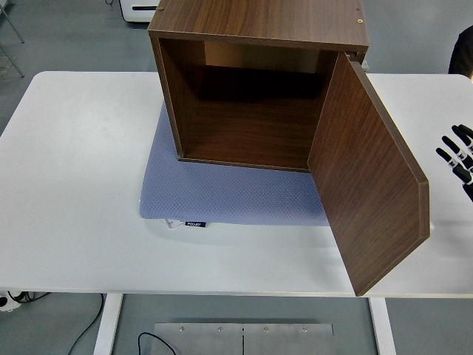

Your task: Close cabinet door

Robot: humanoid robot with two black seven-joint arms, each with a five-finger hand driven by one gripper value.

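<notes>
A dark wooden cabinet (251, 89) stands on a blue-grey mat (222, 196) on the white table (74, 163). Its inside is empty. Its door (369, 185) is hinged on the right and stands wide open, swung out toward the table's near edge. My right hand (458, 157) shows at the right edge, to the right of the door and apart from it, fingers spread and holding nothing. My left arm is out of view.
A dark shape (462, 52) shows at the top right edge beyond the table. A white unit (140, 9) stands on the floor behind the cabinet. A cable (22, 297) lies below the table's near left corner.
</notes>
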